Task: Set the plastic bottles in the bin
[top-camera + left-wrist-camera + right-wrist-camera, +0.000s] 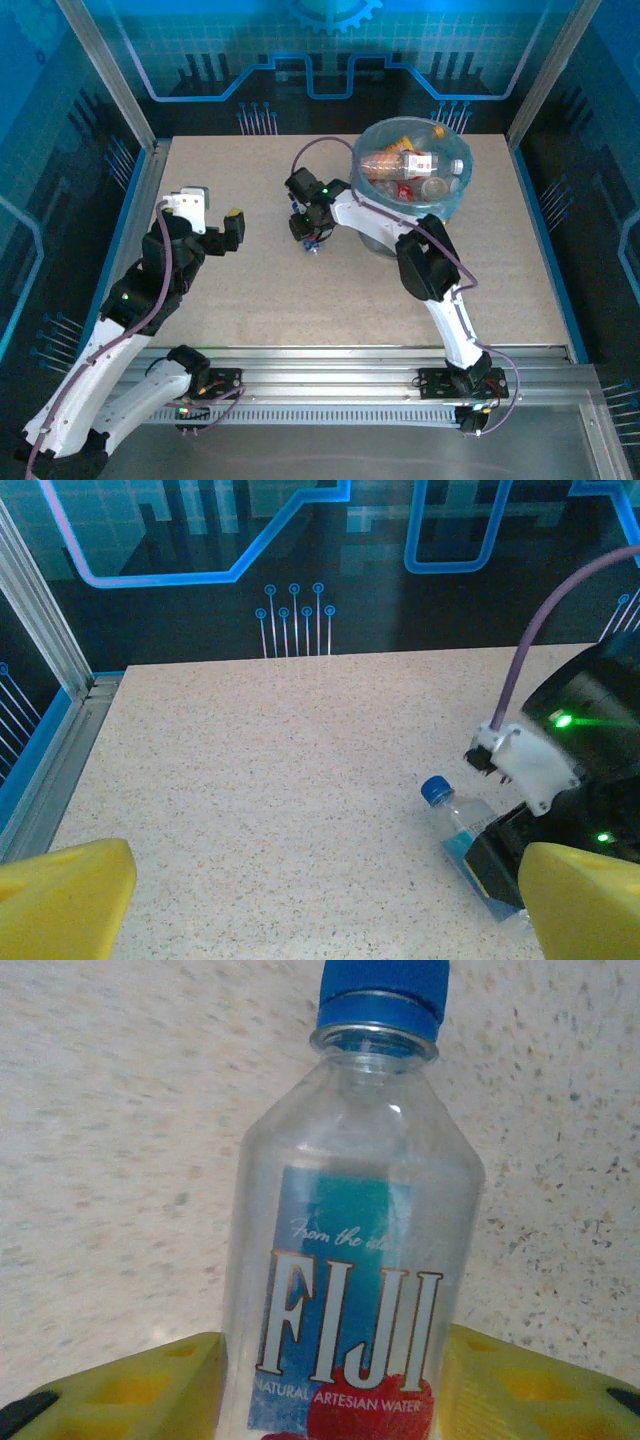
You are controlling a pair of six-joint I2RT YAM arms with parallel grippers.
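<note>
Speckled tabletop [300,290] carried one remaining Fiji bottle [345,1260], clamped between the right gripper [308,232] pads [540,1380]. Several bottles [405,162] already filled the bin [452,205] behind it. The left gripper [320,910] hung apart, empty.

Open tabletop [250,300] left of bin [458,197]

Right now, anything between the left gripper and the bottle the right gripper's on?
Nothing. Only bare table lies between the open left gripper and the Fiji bottle held in the right gripper. The left wrist view shows it best.
</note>
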